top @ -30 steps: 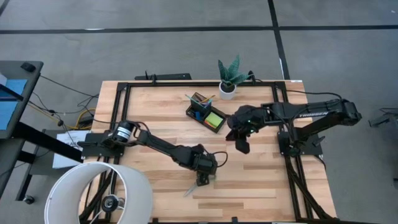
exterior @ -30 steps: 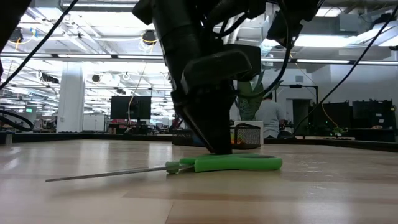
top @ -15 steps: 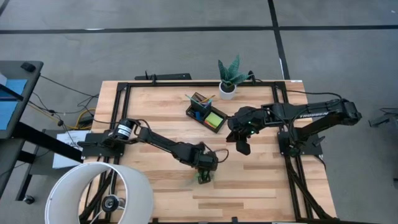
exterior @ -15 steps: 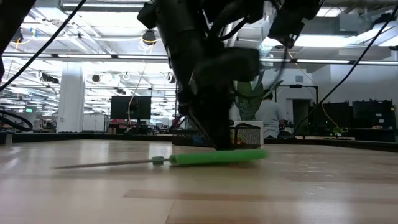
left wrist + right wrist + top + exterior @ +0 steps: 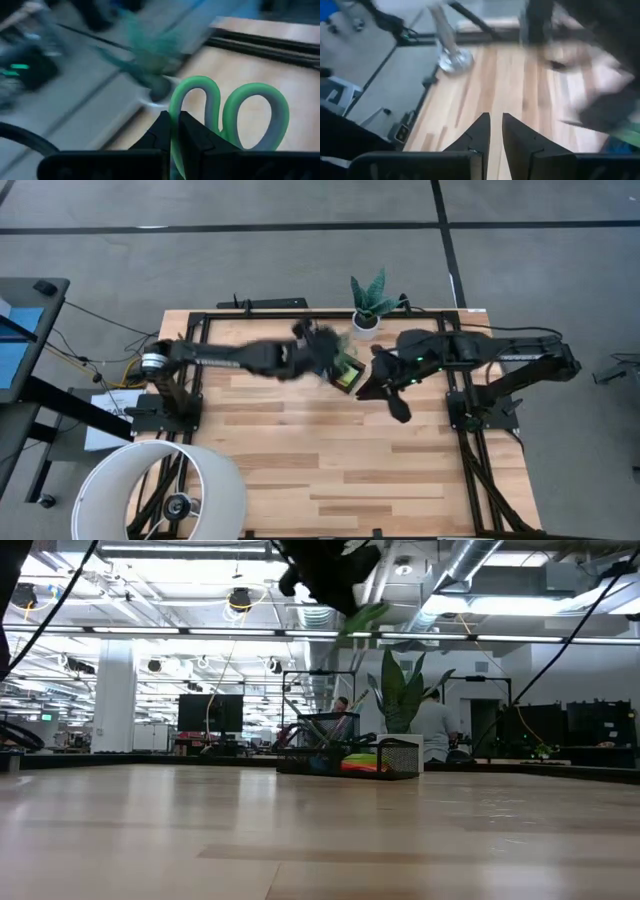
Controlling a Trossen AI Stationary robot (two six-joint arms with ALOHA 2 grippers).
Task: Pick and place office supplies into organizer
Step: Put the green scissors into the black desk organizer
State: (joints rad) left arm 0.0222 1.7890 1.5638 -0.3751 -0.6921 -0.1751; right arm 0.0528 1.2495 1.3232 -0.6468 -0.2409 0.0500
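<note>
The left gripper (image 5: 174, 131) is clenched on one green handle loop of the scissors (image 5: 230, 117) and holds them in the air beside the black organizer (image 5: 345, 372), near the potted plant (image 5: 368, 302). The right gripper (image 5: 495, 131) hovers on the other side of the organizer; its fingers stand only a little apart, with nothing between them. The grip on one thin loop is small, so the scissors could swing, slip out, or hit the organizer's wall.

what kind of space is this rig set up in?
Looks like a large open-plan lab or industrial workspace. The low view shows exposed ceiling ducts, long strip lights and a dark monitor in the room behind. The wooden table stands on a bare concrete floor.
</note>
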